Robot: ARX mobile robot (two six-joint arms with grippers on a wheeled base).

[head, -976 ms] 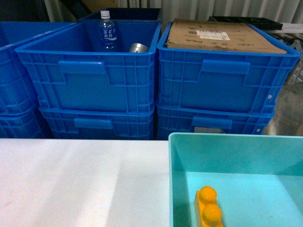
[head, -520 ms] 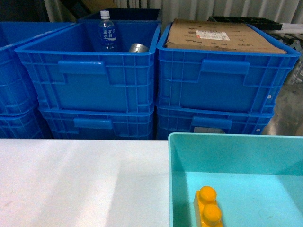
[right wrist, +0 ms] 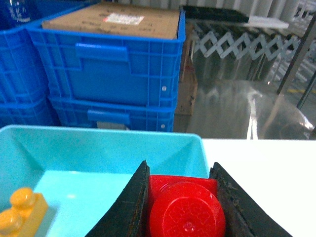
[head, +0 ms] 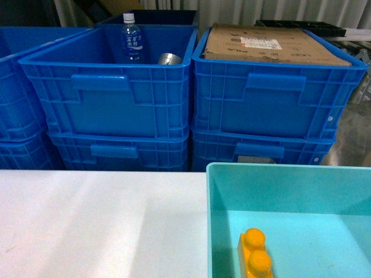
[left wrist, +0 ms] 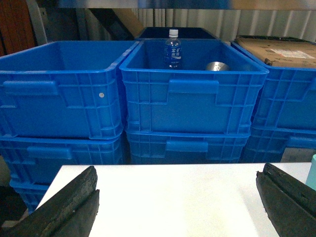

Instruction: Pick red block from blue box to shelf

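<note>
I have the red block (right wrist: 185,212) clamped in my right gripper (right wrist: 181,207) above the blue box (right wrist: 29,148) — shelf delivery remains; left gripper (left wrist: 177,207), at six o'clock, gapes empty.

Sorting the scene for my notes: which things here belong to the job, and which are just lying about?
Part of the job:
red block, clamped in the right claw
blue box

Just lying about:
yellow brick in the blue box
dark blue crates
water bottle
cardboard
</note>
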